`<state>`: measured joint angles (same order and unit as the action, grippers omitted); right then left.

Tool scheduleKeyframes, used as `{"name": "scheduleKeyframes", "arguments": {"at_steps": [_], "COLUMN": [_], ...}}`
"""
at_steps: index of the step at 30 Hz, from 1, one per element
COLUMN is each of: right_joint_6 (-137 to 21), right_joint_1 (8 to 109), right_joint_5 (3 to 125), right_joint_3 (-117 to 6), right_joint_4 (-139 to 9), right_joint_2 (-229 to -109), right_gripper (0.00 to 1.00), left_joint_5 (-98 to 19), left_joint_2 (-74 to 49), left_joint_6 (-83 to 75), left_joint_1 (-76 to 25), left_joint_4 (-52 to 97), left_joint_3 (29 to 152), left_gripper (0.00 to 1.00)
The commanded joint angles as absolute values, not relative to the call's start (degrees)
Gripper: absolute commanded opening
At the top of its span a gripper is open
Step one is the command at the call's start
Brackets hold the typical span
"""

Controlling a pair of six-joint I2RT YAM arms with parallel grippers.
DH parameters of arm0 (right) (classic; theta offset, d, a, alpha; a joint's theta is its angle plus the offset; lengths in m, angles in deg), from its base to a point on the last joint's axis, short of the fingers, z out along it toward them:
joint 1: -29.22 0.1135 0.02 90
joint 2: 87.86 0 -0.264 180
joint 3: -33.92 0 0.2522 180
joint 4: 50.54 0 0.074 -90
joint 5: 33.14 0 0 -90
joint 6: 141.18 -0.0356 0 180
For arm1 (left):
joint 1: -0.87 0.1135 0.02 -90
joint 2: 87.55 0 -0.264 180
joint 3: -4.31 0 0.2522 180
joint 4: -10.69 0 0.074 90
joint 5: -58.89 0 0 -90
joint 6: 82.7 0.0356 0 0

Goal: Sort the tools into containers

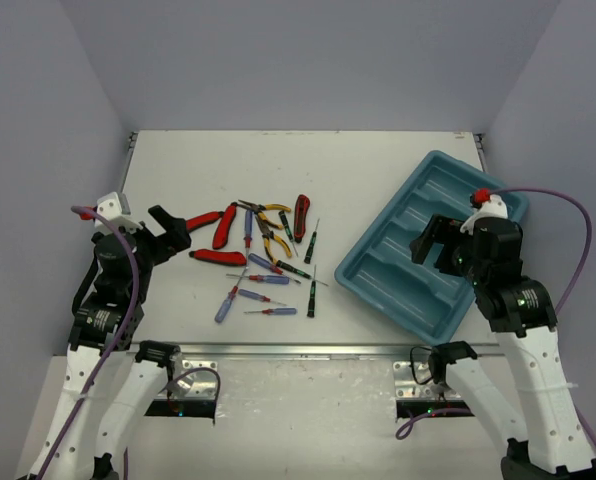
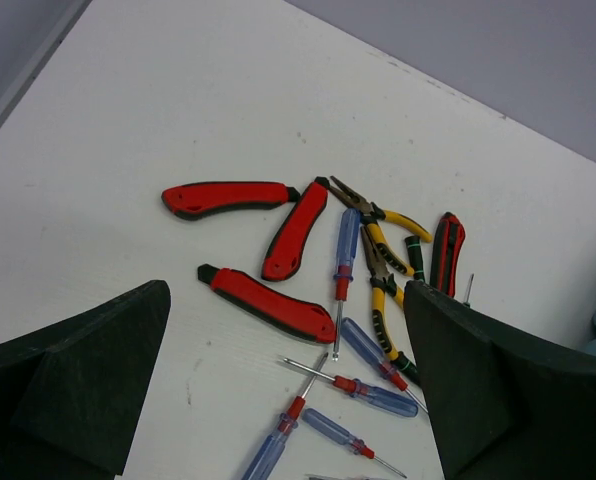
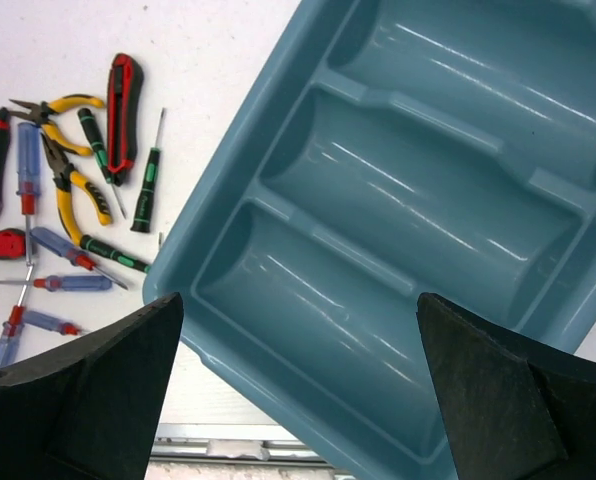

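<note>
Left gripper (image 1: 170, 230) released, empty, near the left edge; set your jaws squarely across the nearest red-handled cutter (image 2: 266, 302).

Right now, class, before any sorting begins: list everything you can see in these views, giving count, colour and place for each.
red-handled tools: four, red with black; three at the pile's left, one at its far right edge
yellow-handled pliers: two, yellow; far middle of the pile
blue-handled screwdrivers: about six, blue with red collars; centre and near side of the pile
black-green screwdrivers: four, black and green; right side of the pile
tray: one, teal-blue; right of the table, set at an angle, nothing in the compartments that show
table: one, white
cables: two, purple; one along each arm
left gripper: open, black; just left of the pile
right gripper: open, black; over the tray
</note>
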<state>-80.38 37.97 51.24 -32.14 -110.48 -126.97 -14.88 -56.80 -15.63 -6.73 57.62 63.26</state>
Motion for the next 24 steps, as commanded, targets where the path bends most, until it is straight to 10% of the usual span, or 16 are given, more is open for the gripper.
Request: {"name": "scheduleKeyframes", "arguments": {"at_steps": [1, 16, 24], "right_joint_6": [-81.7, -89.4, -84.1], "right_joint_1": [37.9, 39.9, 55.4], "right_joint_5": [51.9, 74.0, 54.5], "right_joint_3": [-32.1, -36.1, -56.5], "right_joint_4": [-106.4, -87.9, -91.3], "right_joint_2": [-126.2, -141.0, -170.7], "right_gripper": [0.99, 0.99, 0.99], "left_joint_5": [-16.1, -16.4, -16.6], "left_joint_2": [-56.8, -56.8, -56.0], "left_joint_6": [-15.4, -15.2, -15.1], "left_joint_1": [-7.5, -7.6, -7.7], "left_joint_4": [54.5, 53.9, 53.8], "left_joint_3": [63.1, 62.8, 62.5], "left_gripper": [1.0, 1.0, 1.0]}}
